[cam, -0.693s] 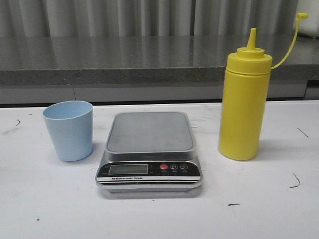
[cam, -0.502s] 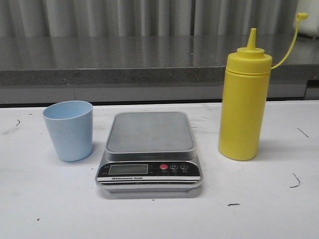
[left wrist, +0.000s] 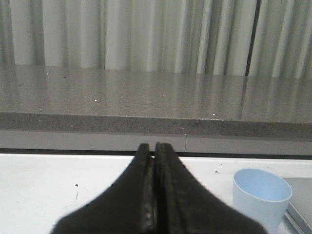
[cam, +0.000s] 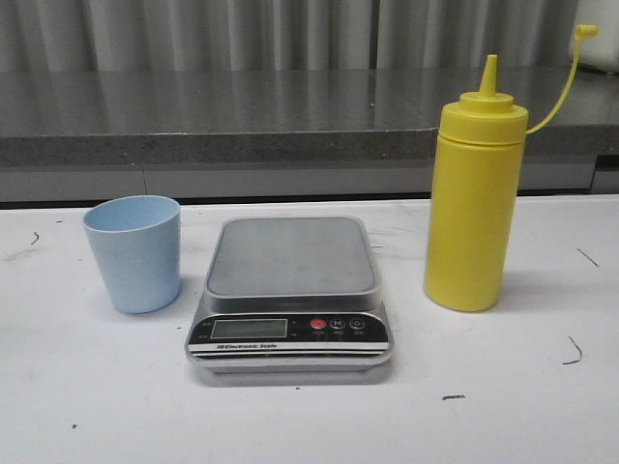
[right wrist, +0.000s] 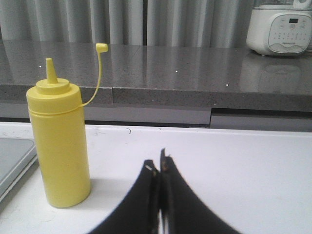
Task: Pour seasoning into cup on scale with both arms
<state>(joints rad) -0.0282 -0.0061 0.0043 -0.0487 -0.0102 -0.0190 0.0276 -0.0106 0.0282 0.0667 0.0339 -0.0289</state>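
Note:
The yellow seasoning bottle [cam: 474, 203] stands upright on the white table, right of the scale [cam: 290, 290]; its cap hangs on a thin tether. The light blue cup [cam: 133, 251] stands on the table left of the scale, whose steel platform is bare. Neither gripper shows in the front view. In the left wrist view my left gripper [left wrist: 154, 148] is shut and empty, with the cup [left wrist: 261, 197] apart from it to one side. In the right wrist view my right gripper [right wrist: 158, 163] is shut and empty, with the bottle [right wrist: 59, 141] standing apart from it.
A grey stone counter [cam: 242, 116] with a curtain behind runs along the table's far edge. A white appliance [right wrist: 280, 27] stands on that counter in the right wrist view. The scale's corner [right wrist: 12, 161] shows beside the bottle.

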